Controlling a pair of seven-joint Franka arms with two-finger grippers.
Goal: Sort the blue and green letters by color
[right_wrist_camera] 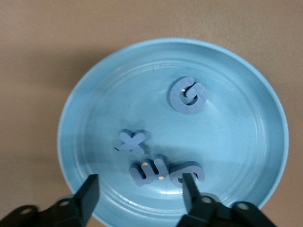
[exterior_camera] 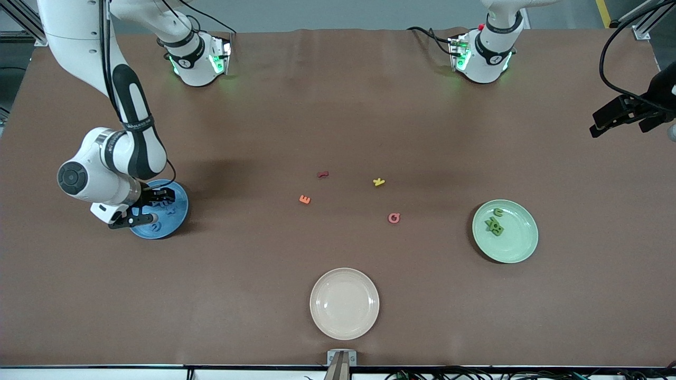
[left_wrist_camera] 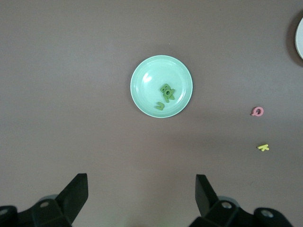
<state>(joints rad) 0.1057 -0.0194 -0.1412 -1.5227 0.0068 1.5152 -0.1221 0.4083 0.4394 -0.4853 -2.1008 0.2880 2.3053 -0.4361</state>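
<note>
Several blue letters lie in the blue plate (right_wrist_camera: 75, 109) at the right arm's end of the table: a G (right_wrist_camera: 188, 96), a + (right_wrist_camera: 132, 141), an m (right_wrist_camera: 150, 170) and a 9 (right_wrist_camera: 189, 171). My right gripper (right_wrist_camera: 140, 184) hangs open just over that plate (exterior_camera: 177, 211), holding nothing, one finger beside the 9. Green letters (exterior_camera: 495, 226) sit clustered in the green plate (exterior_camera: 528, 248), with one more (left_wrist_camera: 160, 106) beside the pile (left_wrist_camera: 166, 91). My left gripper (exterior_camera: 599, 124) waits open, high over the left arm's end of the table, empty (left_wrist_camera: 142, 184).
A cream plate (exterior_camera: 344, 303) stands near the front camera's edge. Loose on the middle of the table lie an orange E (exterior_camera: 304, 199), a pink Q (exterior_camera: 394, 217), a yellow K (exterior_camera: 378, 182) and a dark red piece (exterior_camera: 322, 174).
</note>
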